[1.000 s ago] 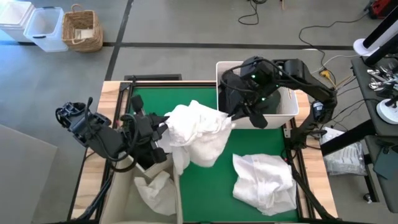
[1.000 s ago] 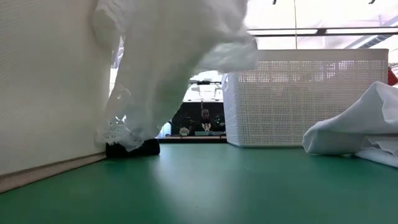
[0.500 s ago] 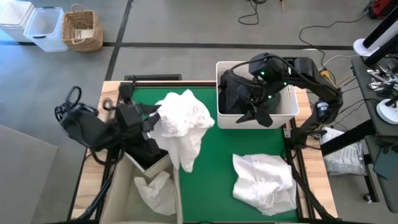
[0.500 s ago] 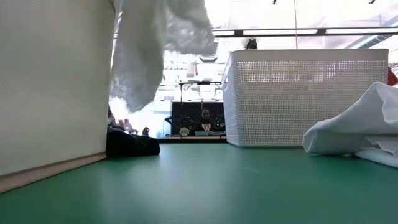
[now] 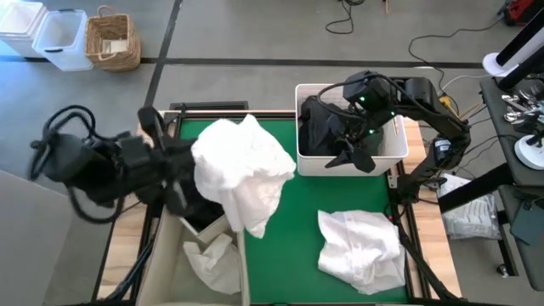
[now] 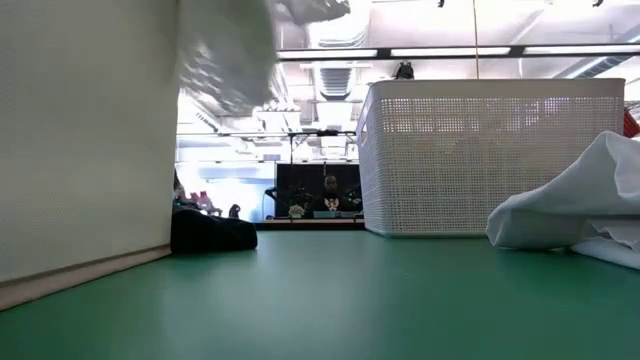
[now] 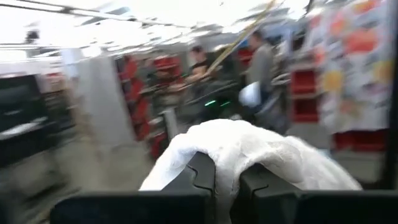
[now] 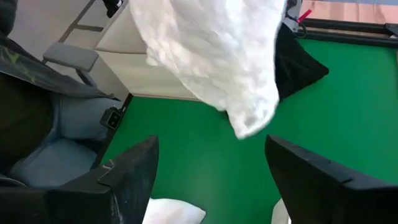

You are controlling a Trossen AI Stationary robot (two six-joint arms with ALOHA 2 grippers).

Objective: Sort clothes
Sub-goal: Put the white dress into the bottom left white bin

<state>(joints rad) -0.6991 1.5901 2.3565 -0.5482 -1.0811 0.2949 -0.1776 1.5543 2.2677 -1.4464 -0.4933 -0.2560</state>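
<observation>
Overhead, left of centre: the left gripper (image 7: pixel 225 186) is clamped on a crumpled white fabric garment (image 5: pixel 242 170), hanging it above the green table mat (image 5: pixel 297 229) and the beige fabric bin (image 5: pixel 212 263). It drapes limp, likely light; a bunched fold seems the best hold. At upper right, the right gripper (image 5: pixel 353 153) hovers open-fingered over the white plastic basket (image 5: pixel 395 153) of dark clothes (image 5: pixel 316 127). Another white garment (image 5: pixel 361 246) lies lower right.

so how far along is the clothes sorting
Partly done. Dark clothes sit in the white basket, and a white garment lies in the beige bin. The left pincer holds a white garment aloft; the right pincer is open. A white pile and a dark piece remain.
</observation>
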